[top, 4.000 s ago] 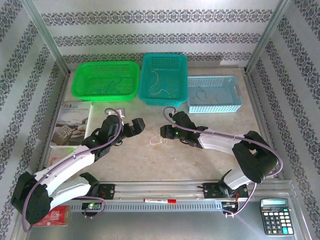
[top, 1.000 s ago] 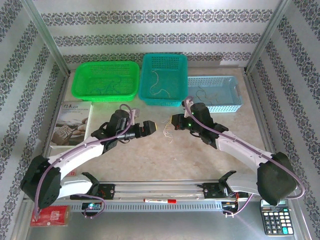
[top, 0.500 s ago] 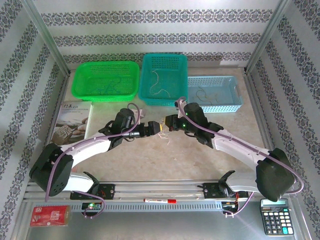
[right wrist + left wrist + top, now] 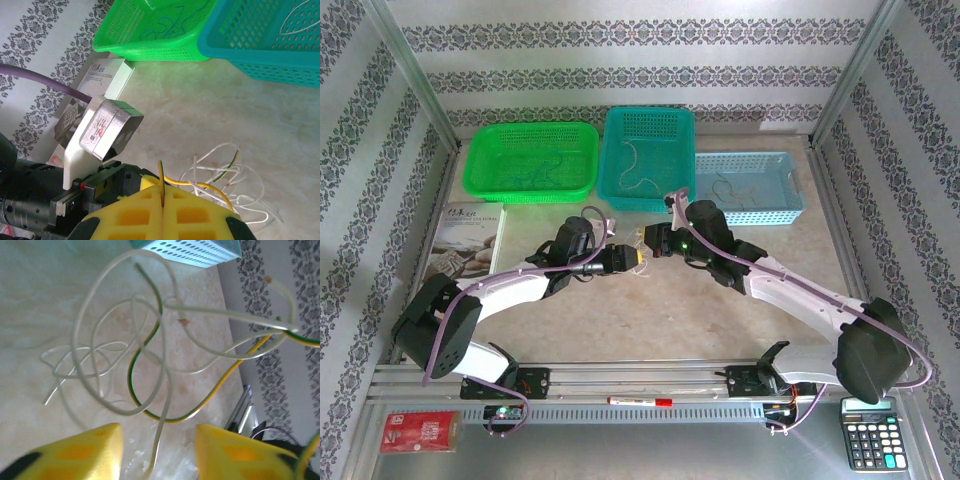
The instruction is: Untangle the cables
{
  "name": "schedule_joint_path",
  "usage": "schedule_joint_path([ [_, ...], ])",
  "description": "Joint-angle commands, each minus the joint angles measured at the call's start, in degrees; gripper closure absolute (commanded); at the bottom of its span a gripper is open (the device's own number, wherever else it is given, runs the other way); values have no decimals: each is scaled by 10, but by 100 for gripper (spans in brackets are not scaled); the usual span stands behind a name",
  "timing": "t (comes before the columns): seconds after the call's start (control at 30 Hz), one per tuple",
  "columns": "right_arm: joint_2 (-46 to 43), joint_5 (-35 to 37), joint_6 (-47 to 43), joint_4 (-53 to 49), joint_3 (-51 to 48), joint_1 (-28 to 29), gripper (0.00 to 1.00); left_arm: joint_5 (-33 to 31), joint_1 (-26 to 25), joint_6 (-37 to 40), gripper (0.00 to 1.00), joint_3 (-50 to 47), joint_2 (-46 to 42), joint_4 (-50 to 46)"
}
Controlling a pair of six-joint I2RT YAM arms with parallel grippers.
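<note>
The cables [image 4: 642, 249] are at the middle of the tabletop [image 4: 720, 320], just on the near side of the teal basket [image 4: 648, 158], between the two gripper tips. In the overhead view the left gripper [image 4: 636, 257] and right gripper [image 4: 651, 240] almost meet there, and the wires read as a small pale tangle. The right wrist view resolves the grip: the yellow pads [image 4: 135, 215] are pressed together with no gap, and a yellow-green strand is clamped in their seam. The rest of the bundle hangs in whitish loops towards the surface. This view also shows the left arm's silver wrist module [image 4: 107, 130] close beside the pads. The left wrist view resolves the other grip: its two yellow pads [image 4: 95, 450] stand apart with a clear gap. One whitish strand runs down into that gap; contact cannot be determined. Beyond the pads, whitish loops cross a green-yellow strand and cast shadows on the surface. Along the far edge stand a green basket [image 4: 480, 170], the teal basket and a light-blue basket [image 4: 790, 185], each holding thin wires. A booklet [image 4: 465, 240] lies at the left edge. A calculator [image 4: 868, 432] sits at the near right corner and a red packet [image 4: 420, 430] at the near left corner. The tabletop is beige and marbled. The walls carry striped floral wallpaper [image 4: 640, 75] behind aluminium posts.
</note>
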Motion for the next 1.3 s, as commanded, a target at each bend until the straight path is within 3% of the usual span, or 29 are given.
schedule_joint_path([
  [0.0,-26,5,-2,-4,16,-7,100,-4,-6,8,79,-12,-1,34],
  [0.1,-42,-3,3,-3,11,-24,100,-14,-4,9,100,-21,-5,32],
  [0.4,-91,-38,31,4,-8,-88,100,-27,-1,17,100,-44,-14,22],
  [0.73,-110,-59,46,9,-5,-102,100,-32,0,21,100,-49,-28,9],
  [0.93,-107,-66,54,18,-16,-98,100,-34,2,22,54,-45,-61,-8],
  [1.1,-103,-64,56,20,-22,-85,100,-46,2,25,35,-37,-95,-25],
  [1.27,-96,-60,61,26,-21,-63,100,-56,2,22,26,-23,-109,-25],
])
